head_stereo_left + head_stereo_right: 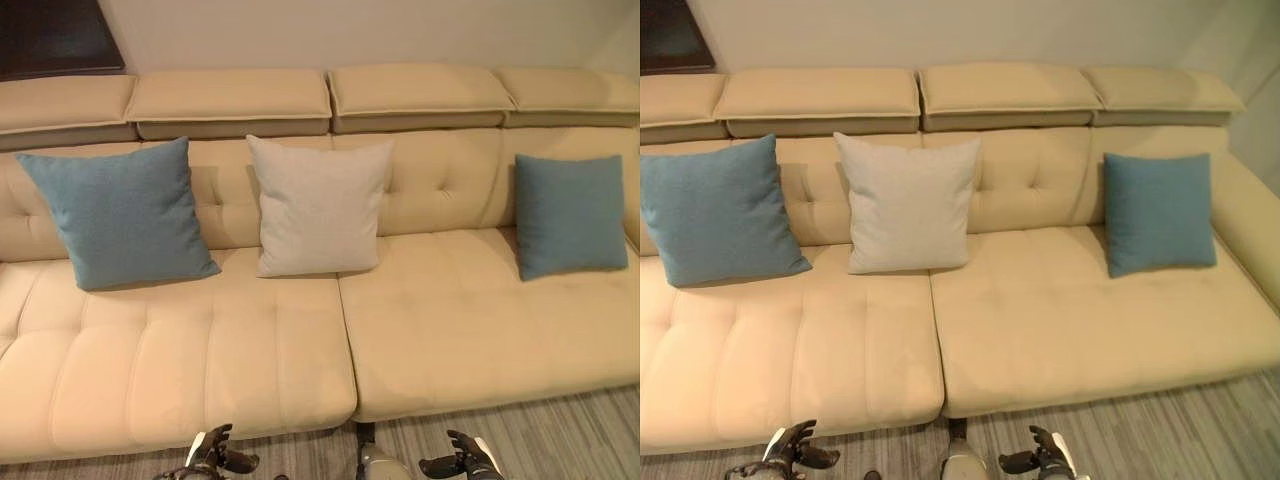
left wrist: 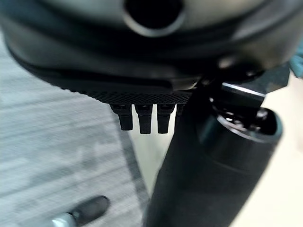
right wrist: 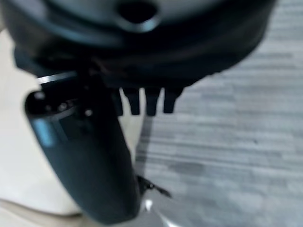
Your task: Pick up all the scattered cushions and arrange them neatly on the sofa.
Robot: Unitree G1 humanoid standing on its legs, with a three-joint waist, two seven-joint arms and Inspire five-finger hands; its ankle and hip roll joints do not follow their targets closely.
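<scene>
Both the left hand (image 1: 212, 452) and right hand (image 1: 470, 458) hang low, fingers relaxed and holding nothing.

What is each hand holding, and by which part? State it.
Nothing is held. The left hand and right hand hang low before the sofa, fingers relaxed and empty. All three cushions rest on the seat against the backrest.

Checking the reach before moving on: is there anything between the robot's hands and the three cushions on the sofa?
Nothing visible. The left hand and right hand hang low over the floor; bare sofa seat lies between them and the blue cushions and the grey cushion.
</scene>
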